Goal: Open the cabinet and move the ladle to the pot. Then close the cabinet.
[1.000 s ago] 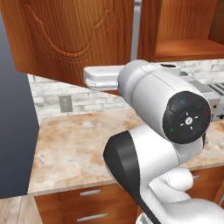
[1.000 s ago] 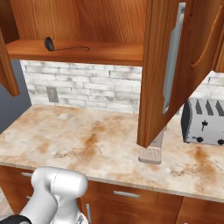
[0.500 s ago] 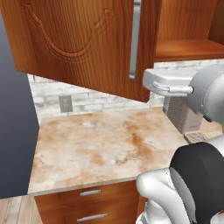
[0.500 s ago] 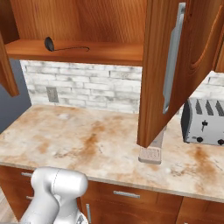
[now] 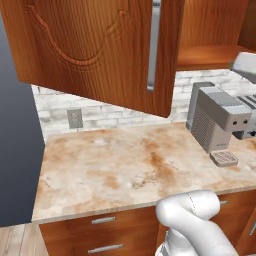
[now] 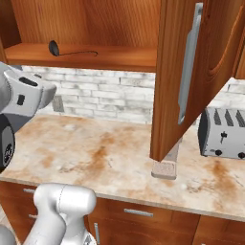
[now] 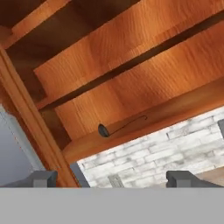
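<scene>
The gripper point(image 7: 111, 178) has its fingers spread wide with nothing between them, aimed up at the open cabinet point(image 7: 131, 78). The ladle point(image 7: 118, 127) lies on the cabinet's lowest shelf point(image 6: 91, 55), its dark bowl toward the left wall, well apart from the fingertips. Below, a mottled beige-and-rust tabletop point(image 6: 95, 153) runs against a whitish brick backsplash point(image 6: 110, 93) with a wall outlet point(image 5: 75, 118). The left base view shows a grey coffee machine point(image 5: 215, 122); the right base view shows a silver toaster point(image 6: 222, 134) instead. Both swung-out doors point(image 5: 100, 50) hang over the tabletop, the right one point(image 6: 191, 76) hiding most of the coffee machine in the right base view.
</scene>
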Tool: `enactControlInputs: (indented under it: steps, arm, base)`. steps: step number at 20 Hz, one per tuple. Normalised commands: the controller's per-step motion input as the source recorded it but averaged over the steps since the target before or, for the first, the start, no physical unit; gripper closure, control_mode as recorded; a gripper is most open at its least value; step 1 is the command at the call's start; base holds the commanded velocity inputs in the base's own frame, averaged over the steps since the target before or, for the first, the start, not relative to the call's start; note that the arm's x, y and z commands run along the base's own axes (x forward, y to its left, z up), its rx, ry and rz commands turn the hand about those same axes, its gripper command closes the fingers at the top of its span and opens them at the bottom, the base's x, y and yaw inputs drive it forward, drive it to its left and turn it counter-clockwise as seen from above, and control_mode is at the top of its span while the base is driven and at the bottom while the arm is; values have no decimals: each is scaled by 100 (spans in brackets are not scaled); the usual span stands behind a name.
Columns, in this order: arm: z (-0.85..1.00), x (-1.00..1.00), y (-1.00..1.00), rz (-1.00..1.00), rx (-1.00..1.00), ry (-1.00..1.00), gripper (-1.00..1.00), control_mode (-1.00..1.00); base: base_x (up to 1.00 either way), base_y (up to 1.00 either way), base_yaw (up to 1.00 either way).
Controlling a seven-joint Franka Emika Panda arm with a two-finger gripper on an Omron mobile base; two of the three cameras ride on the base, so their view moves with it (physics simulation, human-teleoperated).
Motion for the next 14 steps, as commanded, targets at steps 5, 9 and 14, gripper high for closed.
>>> enactControlInputs:
  steps: [5, 9, 14]
  arm:
    - [-1, 82, -51, 32, 39, 1, -100, -100]
    - [-10, 92, -2, 29, 30, 6, -100, -100]
    - [-8, 71, 25, 25, 19, 7, -100, -100]
  base:
    - [0, 0, 0]
    - [0, 0, 0]
    - [0, 0, 0]
